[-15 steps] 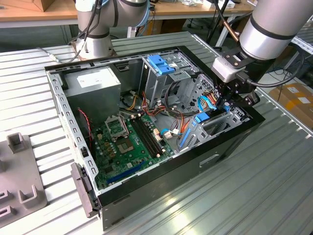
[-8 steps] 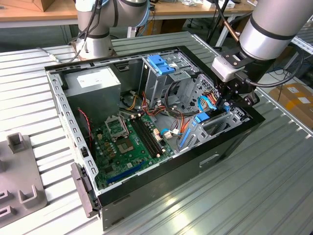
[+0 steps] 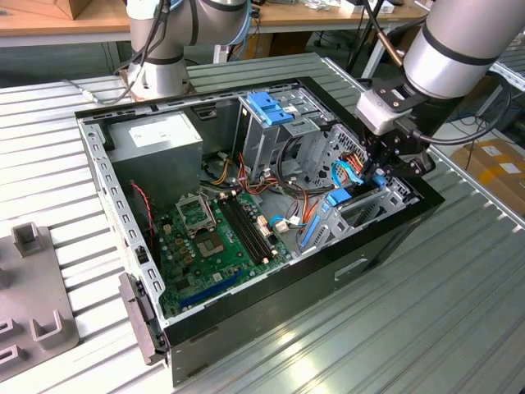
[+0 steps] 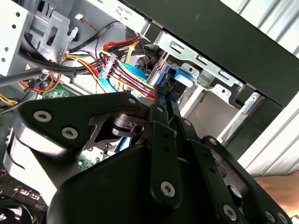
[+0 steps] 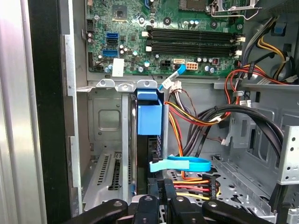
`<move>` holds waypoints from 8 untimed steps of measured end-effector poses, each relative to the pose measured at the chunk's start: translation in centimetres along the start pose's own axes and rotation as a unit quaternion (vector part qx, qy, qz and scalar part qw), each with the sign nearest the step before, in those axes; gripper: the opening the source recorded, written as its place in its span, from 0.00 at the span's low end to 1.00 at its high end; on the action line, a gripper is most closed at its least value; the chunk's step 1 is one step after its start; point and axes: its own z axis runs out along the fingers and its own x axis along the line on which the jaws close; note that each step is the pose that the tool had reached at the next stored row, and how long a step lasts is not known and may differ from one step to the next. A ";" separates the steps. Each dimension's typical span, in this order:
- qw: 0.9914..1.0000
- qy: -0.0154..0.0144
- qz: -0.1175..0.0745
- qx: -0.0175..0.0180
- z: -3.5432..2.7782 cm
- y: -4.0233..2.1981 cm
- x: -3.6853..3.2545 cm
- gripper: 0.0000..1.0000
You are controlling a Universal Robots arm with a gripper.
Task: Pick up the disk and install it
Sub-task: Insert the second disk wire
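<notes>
Tool (image 3: pixel 384 168) grips the disk (image 5: pixel 149 122) — edge-on, lower half hidden — in the case (image 3: pixel 394 226).

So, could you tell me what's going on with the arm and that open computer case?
The arm's gripper is down inside the open computer case, at the drive bay by the case's front wall. The disk, in its blue carrier, stands on edge in that bay, directly ahead of the gripper. Beside it run bundled power cables, with the motherboard beyond.
</notes>
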 end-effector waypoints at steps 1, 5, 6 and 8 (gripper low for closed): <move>1.000 0.000 0.000 0.000 -0.02 0.01 0.14 0.16; 1.000 0.000 0.000 0.000 0.08 0.02 0.23 0.16; 1.000 0.000 0.000 0.000 0.09 0.02 0.23 0.16; 1.000 0.000 0.000 0.000 0.20 0.04 0.32 0.16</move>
